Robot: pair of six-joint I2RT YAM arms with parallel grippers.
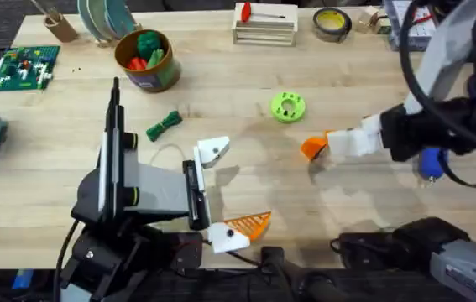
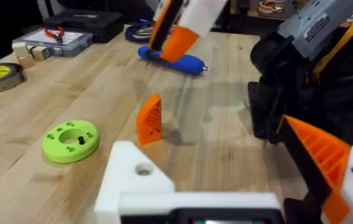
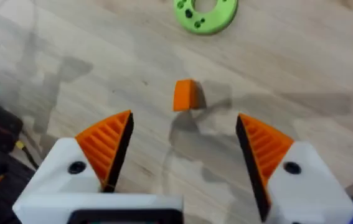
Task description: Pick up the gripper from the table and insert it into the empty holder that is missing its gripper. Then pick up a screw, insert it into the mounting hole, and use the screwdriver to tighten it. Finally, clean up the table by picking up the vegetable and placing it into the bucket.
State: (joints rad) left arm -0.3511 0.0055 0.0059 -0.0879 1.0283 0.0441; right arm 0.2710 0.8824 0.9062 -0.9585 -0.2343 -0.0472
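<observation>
- A robotics lab or workshop is showing here: a pale wooden worktop (image 1: 246, 180) is carrying bench clutter.
- A green circuit board (image 1: 24, 67) is lying near the far left corner.
- A yellow tape roll (image 1: 332, 23) and a red-handled tool (image 1: 258, 13) on a small wooden crate (image 1: 264, 32) are sitting along the far edge.

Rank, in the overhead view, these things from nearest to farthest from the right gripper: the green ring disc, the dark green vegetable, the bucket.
Measured from the right gripper:
1. Green ring disc: nearest, just beyond the gripper.
2. Vegetable: mid-table, toward the left arm.
3. Bucket: farthest, at the far left.
</observation>
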